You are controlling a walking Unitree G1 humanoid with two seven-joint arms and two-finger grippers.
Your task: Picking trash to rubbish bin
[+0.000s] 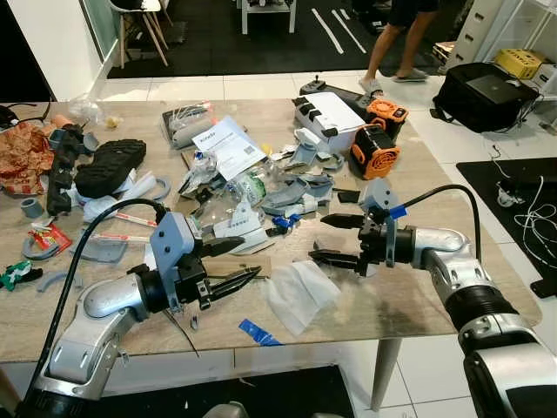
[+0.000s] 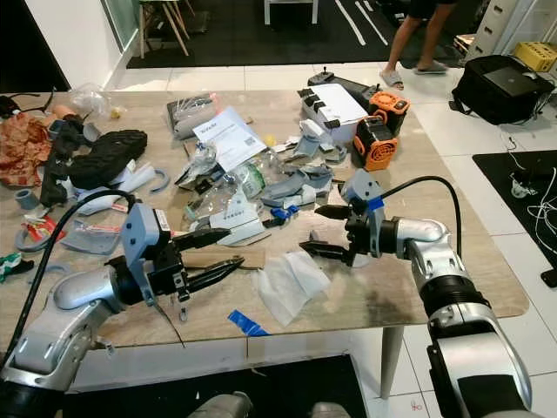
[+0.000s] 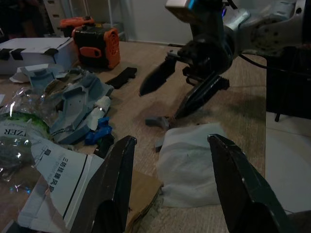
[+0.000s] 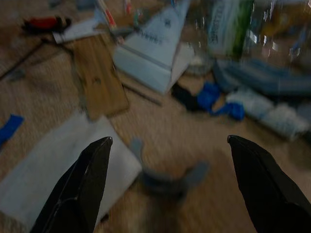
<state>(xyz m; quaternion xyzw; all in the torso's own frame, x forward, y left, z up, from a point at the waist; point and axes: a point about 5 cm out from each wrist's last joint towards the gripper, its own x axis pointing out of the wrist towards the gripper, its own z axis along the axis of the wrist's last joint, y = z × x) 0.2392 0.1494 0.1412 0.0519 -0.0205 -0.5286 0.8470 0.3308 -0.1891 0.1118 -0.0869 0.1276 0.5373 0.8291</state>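
Observation:
Trash lies scattered over the wooden table [image 1: 418,305]. A white crumpled tissue [image 1: 300,294] rests near the front edge, between my two grippers. My left gripper [image 1: 251,259] hovers just left of the tissue, open and holding nothing. My right gripper [image 1: 317,239] hangs open just above the table beyond the tissue's far right corner. A small grey curved plastic piece [image 4: 167,178] lies on the table below and between the right gripper's fingers [image 4: 87,179], beside the tissue [image 4: 58,179]. In the left wrist view the tissue [image 3: 194,165] lies between that gripper's fingers [image 3: 116,184].
Behind the grippers lie grey plastic scraps, a clear bottle [image 1: 248,187], a printed sheet [image 1: 228,144] and a cardboard strip [image 4: 99,77]. Further back are an orange-black device [image 1: 376,150] and a white box [image 1: 329,113]. A blue tape scrap [image 1: 259,332] lies near the front edge. A person [image 1: 400,39] walks beyond.

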